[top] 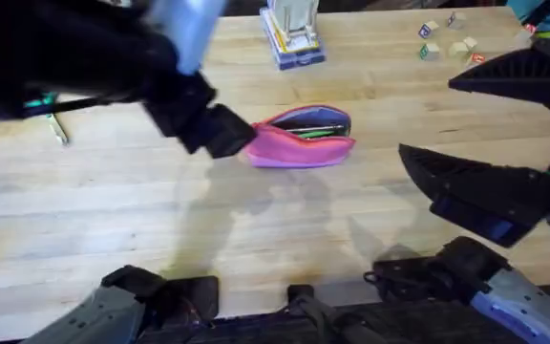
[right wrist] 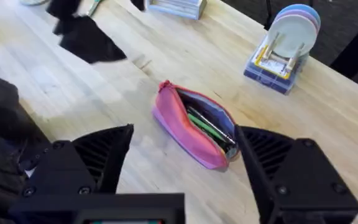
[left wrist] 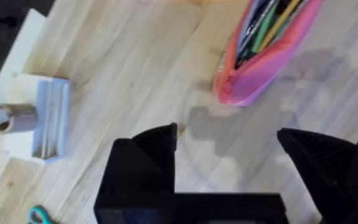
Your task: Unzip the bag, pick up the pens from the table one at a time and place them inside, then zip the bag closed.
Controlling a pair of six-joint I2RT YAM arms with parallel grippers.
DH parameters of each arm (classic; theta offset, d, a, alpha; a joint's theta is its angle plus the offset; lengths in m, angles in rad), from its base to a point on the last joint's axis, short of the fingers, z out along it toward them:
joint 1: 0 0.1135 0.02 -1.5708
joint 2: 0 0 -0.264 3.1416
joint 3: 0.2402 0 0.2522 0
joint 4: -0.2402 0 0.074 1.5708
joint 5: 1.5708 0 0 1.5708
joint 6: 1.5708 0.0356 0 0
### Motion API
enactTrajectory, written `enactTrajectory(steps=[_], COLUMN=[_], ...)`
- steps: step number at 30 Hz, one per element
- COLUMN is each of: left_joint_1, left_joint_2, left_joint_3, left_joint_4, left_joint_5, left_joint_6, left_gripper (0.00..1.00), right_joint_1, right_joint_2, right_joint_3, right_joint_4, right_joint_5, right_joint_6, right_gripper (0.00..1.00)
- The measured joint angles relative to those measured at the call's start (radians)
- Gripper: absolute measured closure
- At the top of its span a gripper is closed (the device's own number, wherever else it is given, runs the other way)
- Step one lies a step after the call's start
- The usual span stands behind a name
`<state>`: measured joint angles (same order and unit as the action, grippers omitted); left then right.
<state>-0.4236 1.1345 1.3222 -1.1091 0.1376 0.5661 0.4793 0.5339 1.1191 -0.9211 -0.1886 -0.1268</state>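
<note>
The bag (top: 304, 137) lies on the bench (top: 256, 229) with its zipper open, and pens (right wrist: 207, 127) already lie inside it. The left hand (left wrist: 229, 155) hovers near one end of the bag, fingers spread and holding nothing, likely ready to zip it. The right hand (right wrist: 185, 162) waits near the bag, also spread and empty.

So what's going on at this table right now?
Two robot arms are near a pink bag on the wooden table. The bag lies unzipped with several pens already inside. The left tool hangs open and empty beside the bag's end, and the right tool is open off to the right of it, holding nothing. The zip is not yet closed.
</note>
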Motion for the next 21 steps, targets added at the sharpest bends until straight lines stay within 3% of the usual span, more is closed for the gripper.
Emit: enactTrajectory(steps=[4,5,11,16,21], left_joint_1=[0.093,0.183,0.313,0.396,0.405], left_joint_2=[-0.068,-0.108,-0.112,-0.097,-0.053], left_joint_3=[-0.041,-0.096,-0.224,-0.334,-0.339], left_joint_4=[-0.003,0.005,0.077,0.213,0.216], left_joint_5=[0.034,0.098,0.217,0.359,0.389], left_joint_6=[0.039,0.097,0.207,0.316,0.337], left_gripper=[0.006,0.006,0.005,0.006,0.006], right_joint_1=[0.0,0.0,0.0,0.0,0.0], right_joint_2=[0.0,0.0,0.0,0.0,0.0], right_joint_3=[0.0,0.0,0.0,0.0,0.0], right_joint_4=[0.0,0.0,0.0,0.0,-0.001], right_joint_5=[0.0,0.0,0.0,0.0,0.0], right_joint_6=[0.0,0.0,0.0,0.0,0.0], right_gripper=[0.003,0.003,0.003,0.003,0.003])
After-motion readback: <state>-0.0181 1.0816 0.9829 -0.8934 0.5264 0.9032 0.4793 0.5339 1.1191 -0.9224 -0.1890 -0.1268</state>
